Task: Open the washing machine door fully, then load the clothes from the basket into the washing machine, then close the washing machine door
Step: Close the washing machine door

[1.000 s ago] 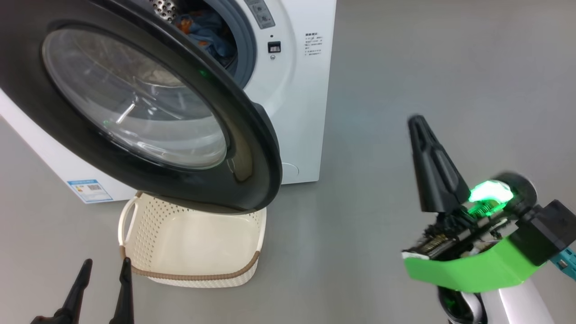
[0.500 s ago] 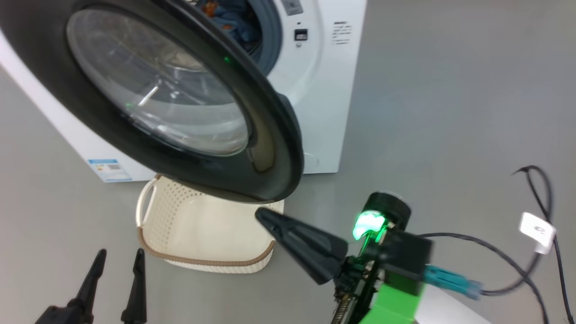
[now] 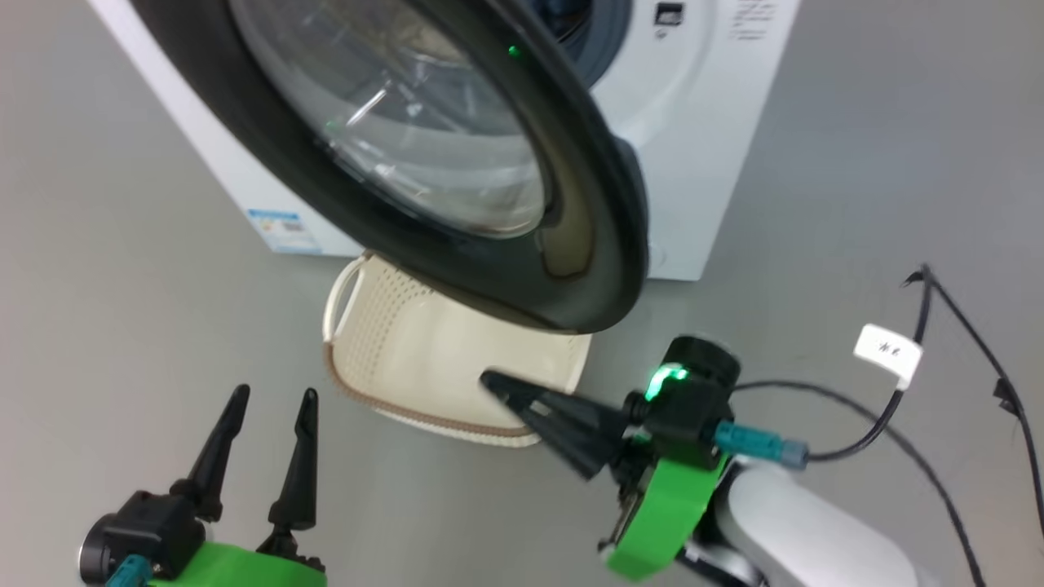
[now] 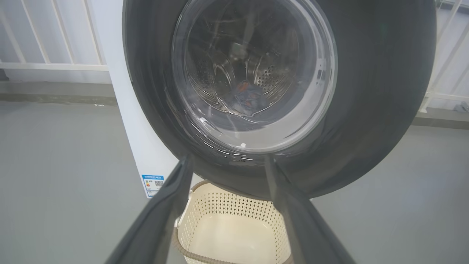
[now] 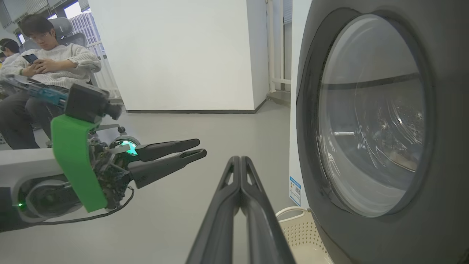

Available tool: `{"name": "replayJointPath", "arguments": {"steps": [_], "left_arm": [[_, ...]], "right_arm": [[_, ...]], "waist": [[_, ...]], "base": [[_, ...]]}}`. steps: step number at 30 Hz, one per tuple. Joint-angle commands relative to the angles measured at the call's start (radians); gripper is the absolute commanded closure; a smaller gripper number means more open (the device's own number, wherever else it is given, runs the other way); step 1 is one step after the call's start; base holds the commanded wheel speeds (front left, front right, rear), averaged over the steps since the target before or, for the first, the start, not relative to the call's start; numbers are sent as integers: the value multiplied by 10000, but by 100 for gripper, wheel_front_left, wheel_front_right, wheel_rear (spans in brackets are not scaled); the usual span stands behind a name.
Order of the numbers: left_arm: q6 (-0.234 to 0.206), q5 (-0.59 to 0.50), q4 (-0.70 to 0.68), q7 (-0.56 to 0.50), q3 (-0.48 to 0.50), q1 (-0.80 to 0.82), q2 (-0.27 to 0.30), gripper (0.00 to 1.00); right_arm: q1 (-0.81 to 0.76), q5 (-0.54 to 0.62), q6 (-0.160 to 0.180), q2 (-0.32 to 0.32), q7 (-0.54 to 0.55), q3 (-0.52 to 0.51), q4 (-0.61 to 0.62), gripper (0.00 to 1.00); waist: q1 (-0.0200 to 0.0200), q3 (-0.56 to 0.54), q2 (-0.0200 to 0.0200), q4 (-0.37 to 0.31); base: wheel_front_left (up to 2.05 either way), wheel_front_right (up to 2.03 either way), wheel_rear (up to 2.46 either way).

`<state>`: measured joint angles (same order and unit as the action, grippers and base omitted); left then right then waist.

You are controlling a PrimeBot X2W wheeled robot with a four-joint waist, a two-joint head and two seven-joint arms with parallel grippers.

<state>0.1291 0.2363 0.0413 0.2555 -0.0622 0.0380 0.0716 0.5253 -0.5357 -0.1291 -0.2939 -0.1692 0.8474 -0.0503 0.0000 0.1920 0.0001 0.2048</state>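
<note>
Grey floor (image 3: 856, 163): the washing machine door (image 3: 595, 204) hangs just beside your right gripper (image 3: 489, 379), fingers together; the spread left gripper (image 3: 276, 394) is farther.

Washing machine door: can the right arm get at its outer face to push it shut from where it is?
Probably yes. The right gripper, fingers shut, sits close by the lower rim of the washing machine door, near the basket, with nothing between fingers and door face in the right wrist view.

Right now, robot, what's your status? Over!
Left gripper open, empty. Right gripper shut, empty, near the basket. Basket empty, clothes in washing machine, door open. Tagged cable hanging from right wrist camera.
</note>
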Motion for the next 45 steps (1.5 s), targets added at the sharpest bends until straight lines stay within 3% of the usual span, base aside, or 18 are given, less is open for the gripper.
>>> {"name": "replayJointPath", "arguments": {"steps": [1, 8, 23, 31, 45], "left_arm": [[15, 149, -171, 63, 265, 379, 108, 0], [15, 355, -90, 63, 226, 689, 139, 0], [15, 620, -58, 63, 110, 1172, 336, 0], [15, 896, -112, 63, -50, 1636, 456, 0], [15, 1219, -108, 63, -285, 2219, 527, 0]], "right_arm": [[180, 155, -16, 106, -67, -179, 72, 100], [565, 521, -16, 298, -245, -1107, -719, 100], [1524, 1852, -16, 988, -686, -3524, -1721, 100], [2930, 2918, -16, 1376, -559, -4886, -2175, 100], [5454, 3934, -16, 1760, -579, -6062, -3326, 100]], "waist": [[0, 557, -1, 551], [0, 942, -1, 721], [0, 1865, -1, 190], [0, 2862, -1, 33], [0, 4016, -1, 106]], "base": [[0, 0, 0], [0, 0, 0], [0, 0, 0], [0, 0, 0], [0, 0, 0]]}}
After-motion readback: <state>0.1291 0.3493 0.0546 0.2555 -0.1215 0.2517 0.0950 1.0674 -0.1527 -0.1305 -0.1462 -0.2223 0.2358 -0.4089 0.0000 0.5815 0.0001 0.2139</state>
